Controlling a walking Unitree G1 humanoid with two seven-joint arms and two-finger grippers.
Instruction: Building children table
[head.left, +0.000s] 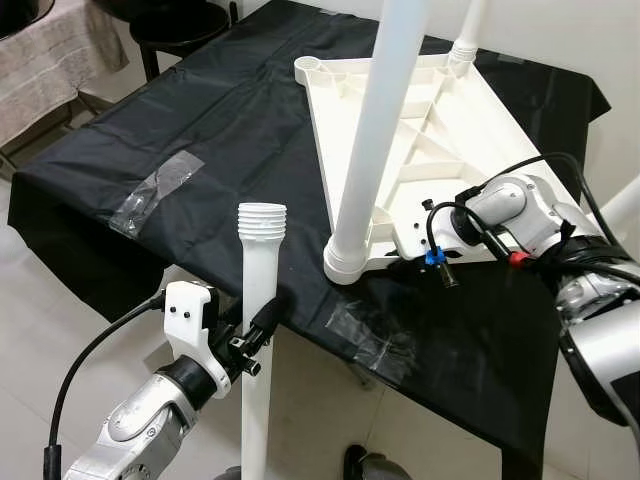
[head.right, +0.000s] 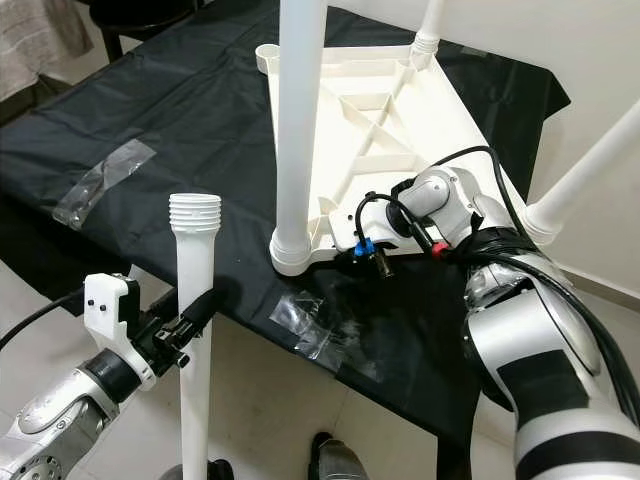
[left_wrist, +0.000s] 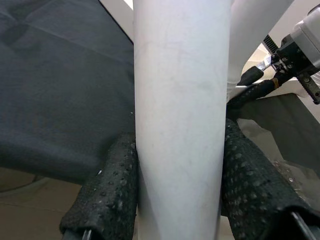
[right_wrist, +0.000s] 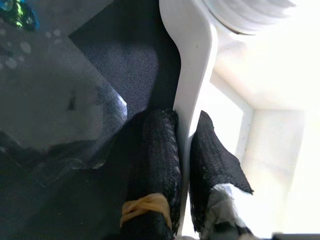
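A white children's tabletop (head.left: 450, 120) lies upside down on a black-covered table (head.left: 220, 130), with white legs standing up from its corners; the near leg (head.left: 385, 110) rises from a socket at the front corner. My right gripper (right_wrist: 184, 145) is shut on the tabletop's near rim (right_wrist: 192, 65), beside that socket. My left gripper (head.left: 262, 325) is shut on a loose white leg (head.left: 259, 300), held upright in front of the table's edge with its threaded end (head.left: 262, 220) on top. The fingers (left_wrist: 107, 195) press on both sides of the tube (left_wrist: 180, 115).
Clear tape patches (head.left: 155, 190) stick to the black cloth. A chair (head.left: 180, 25) and a cloth-covered piece of furniture (head.left: 50, 60) stand at the far left. An empty socket (head.left: 310, 66) shows at the tabletop's far left corner. Pale tiled floor lies below.
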